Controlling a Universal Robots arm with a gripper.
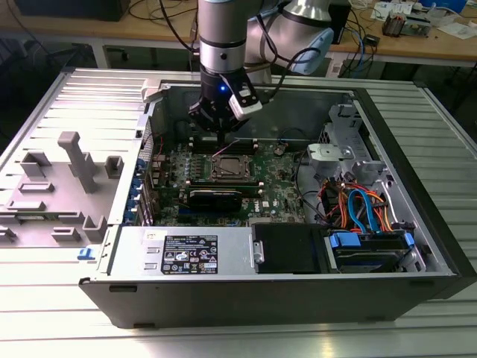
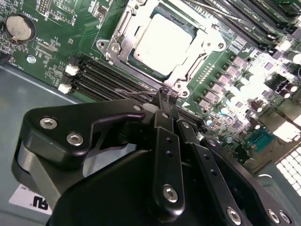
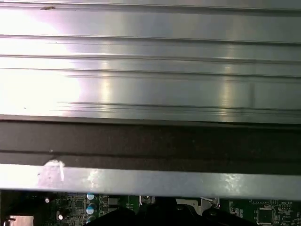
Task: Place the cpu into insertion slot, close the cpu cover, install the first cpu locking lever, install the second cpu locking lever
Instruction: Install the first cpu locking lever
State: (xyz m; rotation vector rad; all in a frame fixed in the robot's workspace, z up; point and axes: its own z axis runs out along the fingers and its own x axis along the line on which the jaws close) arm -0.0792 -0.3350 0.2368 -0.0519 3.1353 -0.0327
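One computer case, lid off, green board flat inside. One socket mid-board: chip seated, cover frame down around it. One gripper, jaws drawn together at the tips beside a thin wire lever at the socket's edge. You'd do well to get the lever square in the tips and swing it smoothly, sparing the memory slots alongside.
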